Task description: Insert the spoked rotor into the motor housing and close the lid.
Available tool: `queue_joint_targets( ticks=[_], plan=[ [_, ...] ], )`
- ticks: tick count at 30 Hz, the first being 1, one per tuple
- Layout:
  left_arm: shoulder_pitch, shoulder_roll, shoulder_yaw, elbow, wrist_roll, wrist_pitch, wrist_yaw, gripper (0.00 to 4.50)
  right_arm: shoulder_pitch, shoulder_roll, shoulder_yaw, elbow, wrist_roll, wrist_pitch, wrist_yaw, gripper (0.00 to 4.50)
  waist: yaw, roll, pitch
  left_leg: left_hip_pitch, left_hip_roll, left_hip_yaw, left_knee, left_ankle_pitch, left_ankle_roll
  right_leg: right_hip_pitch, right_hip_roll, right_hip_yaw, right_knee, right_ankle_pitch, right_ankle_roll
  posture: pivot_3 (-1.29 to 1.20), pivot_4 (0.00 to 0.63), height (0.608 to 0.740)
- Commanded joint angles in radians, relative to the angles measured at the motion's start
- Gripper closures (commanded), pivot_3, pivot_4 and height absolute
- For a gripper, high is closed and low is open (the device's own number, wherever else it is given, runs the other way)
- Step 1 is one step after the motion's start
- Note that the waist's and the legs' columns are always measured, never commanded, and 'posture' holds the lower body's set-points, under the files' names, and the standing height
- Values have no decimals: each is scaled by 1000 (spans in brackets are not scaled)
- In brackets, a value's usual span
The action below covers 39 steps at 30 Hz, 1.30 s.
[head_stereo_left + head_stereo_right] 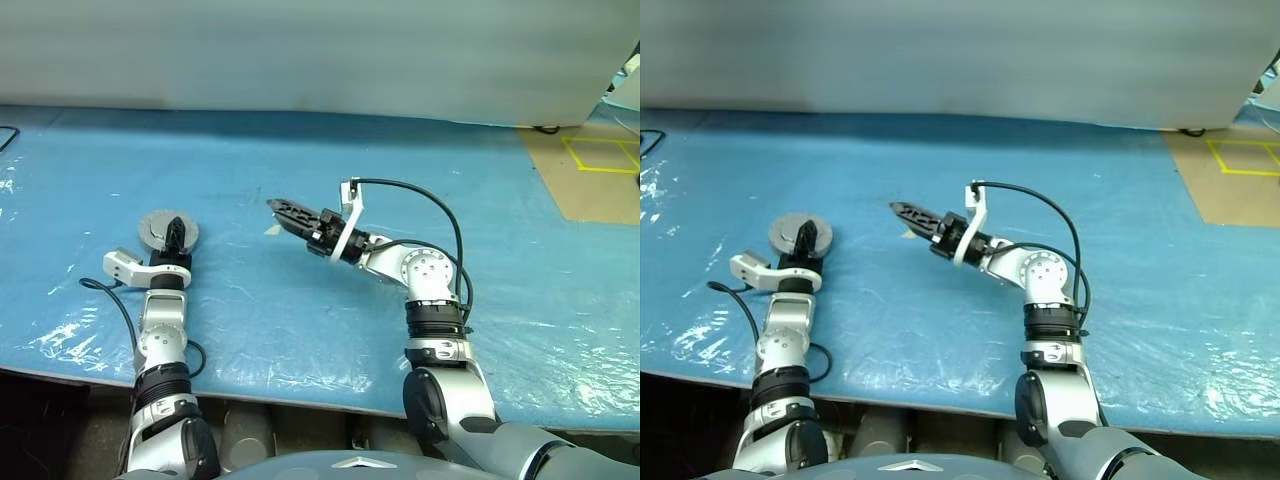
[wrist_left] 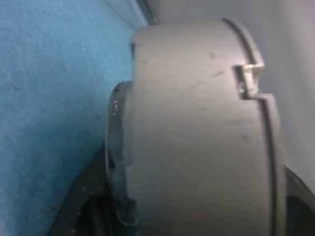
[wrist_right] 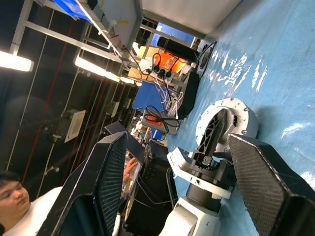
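1. The left gripper (image 1: 176, 230) lies low on the blue table (image 1: 300, 300) with its black fingers spread either side of the round grey motor housing (image 1: 160, 231). From the head views I cannot tell whether the pads press on it. The left wrist view has the housing's curved grey wall (image 2: 197, 137) right up against the fingers.
2. The right gripper (image 1: 285, 212) hangs above the table, well apart from the left one and pointing toward it. Its jaws stand apart with nothing between them; past them, the right wrist view looks at the left gripper (image 3: 211, 135) on the housing (image 3: 236, 115).
3. Handling, as a judgement: the housing looks like solid metal, stiff and fairly heavy for its size. Its smooth round wall could slip or roll out of a two-finger pinch, so a hold square across its widest part seems safest. A small notch in the rim (image 2: 248, 81) may matter for seating the lid.
4. Count: one housing, two grippers. I cannot make out a separate rotor or lid. A small pale scrap (image 1: 272, 230) lies on the table just beneath the right gripper's tips, too small to identify.
5. A person (image 3: 19, 196) sits beyond the table's edge.
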Motion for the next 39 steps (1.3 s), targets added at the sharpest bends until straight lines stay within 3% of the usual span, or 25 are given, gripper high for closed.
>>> queue_joint_targets(
  ticks=[1, 2, 3, 8, 14, 17, 19, 23, 28, 31, 35, 39],
  plan=[
    [0, -3, 53, 10, -18, -34, 34, 402, 2, 4, 11, -35, 11, -16, 8, 1037, -1, 1, 0, 2, 0, 0, 0, 0, 0, 1, 0, 0, 0, 0, 0, 0, 150, 740],
    [-9, 0, 68, 17, -20, -54, 53, 67, 2, 4, 14, -34, 9, -19, 9, 1037, -3, 1, 0, 3, 0, 0, 0, 0, 0, 2, 0, 0, 0, 0, 0, 0, 150, 740],
    [-18, 3, 81, 25, -17, -74, 66, 26, 2, 3, 15, -32, 7, -22, 9, 1037, -4, 1, 0, 5, 0, 0, 0, 0, 0, 3, 0, 1, 0, -1, -1, 0, 150, 740],
    [-52, 20, 145, 67, 18, -240, 128, 26, 9, -2, 38, -30, -16, -38, 16, 1037, -17, 0, 0, 7, 0, 1, 0, 0, 0, 3, 1, 2, 0, -2, -5, 0, 150, 740],
    [-44, 57, 137, 80, 126, -380, 155, 26, 21, -10, 70, -46, -40, -58, 21, 1037, -21, 0, 0, 1, 0, 0, -1, 0, 0, 0, 1, 1, -4, 0, -1, 0, 150, 740],
    [-13, 111, 47, 47, 246, -400, 81, 26, 26, -17, 93, -42, -89, -110, 14, 1037, -16, -1, -1, -4, 0, -1, -2, 0, 0, -3, 1, -1, -4, 0, -1, 0, 150, 740],
    [-6, 121, 19, -3, 223, -368, 14, 26, 31, -31, 131, -40, -165, -188, 11, 1037, -6, -2, -1, -5, 0, -1, -2, 0, 0, -5, 1, -2, -4, 0, -1, 0, 150, 740],
    [49, 219, -168, -86, 338, -325, -215, 26, 64, -83, 248, -47, -374, -463, 62, 1037, 2, -2, -1, -6, 0, -1, -2, 0, 0, -5, 0, -2, -4, 0, -1, 0, 150, 740],
    [64, 292, -327, -188, 386, -246, -384, 26, 92, -133, 270, -68, -516, -733, 81, 1037, 2, -2, -1, -6, 0, 0, -1, 0, 0, -6, -1, -1, -4, 0, -1, 0, 150, 740],
    [73, 323, -406, -243, 405, -192, -462, 26, 108, -182, 273, -93, -537, -792, 135, 1037, -4, -2, -1, -6, 0, 0, -1, 0, 0, -7, 0, -1, -2, 0, -1, 0, 150, 740],
    [88, 336, -474, -301, 408, -137, -525, 0, 150, -316, 350, -129, -659, -921, 241, 159, -8, -2, -1, -6, 0, 1, -1, 0, 0, -7, 1, 0, -2, 0, -1, 0, 150, 740],
    [98, 343, -519, -297, 449, -123, -564, 0, 199, -397, 359, -130, -698, -967, 274, 41, -7, -2, -1, -6, 0, 1, -1, 0, 0, -7, 1, 0, -2, 0, -1, 0, 150, 740]
  ],
)
